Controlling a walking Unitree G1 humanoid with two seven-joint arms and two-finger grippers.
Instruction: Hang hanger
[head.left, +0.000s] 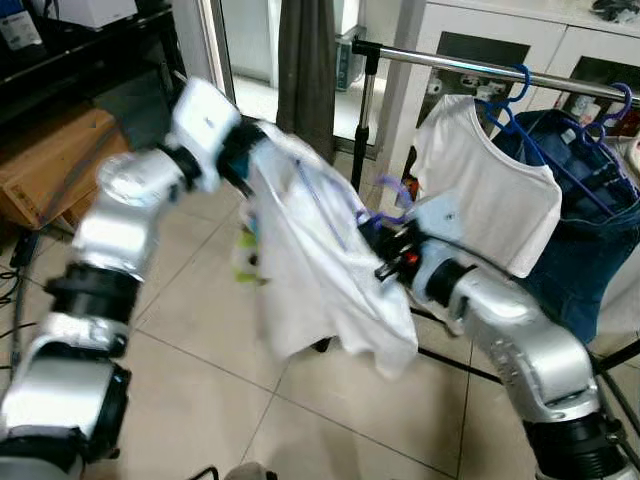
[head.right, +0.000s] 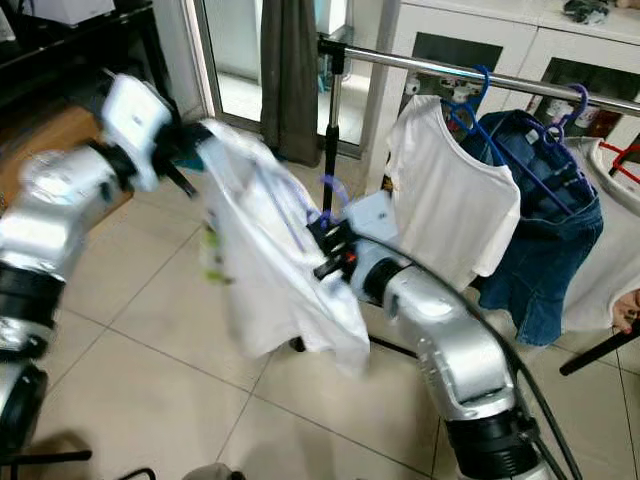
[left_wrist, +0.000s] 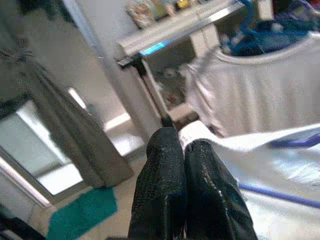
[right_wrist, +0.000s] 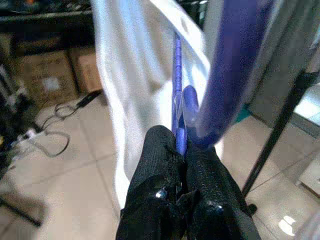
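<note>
A white shirt on a purple hanger hangs in the air between my two arms, in front of the clothes rail. My left gripper is shut on the shirt's upper edge at the left shoulder. My right gripper is shut on the hanger just below its hook, which rises beside the shirt's collar. The hook sits lower than the rail and to the left of the clothes hung there. The shirt's lower half droops loosely toward the floor.
On the rail hang a white T-shirt on a blue hanger and a denim garment on a purple one. The rail's upright post and floor legs stand ahead. A dark curtain and a cardboard box lie left.
</note>
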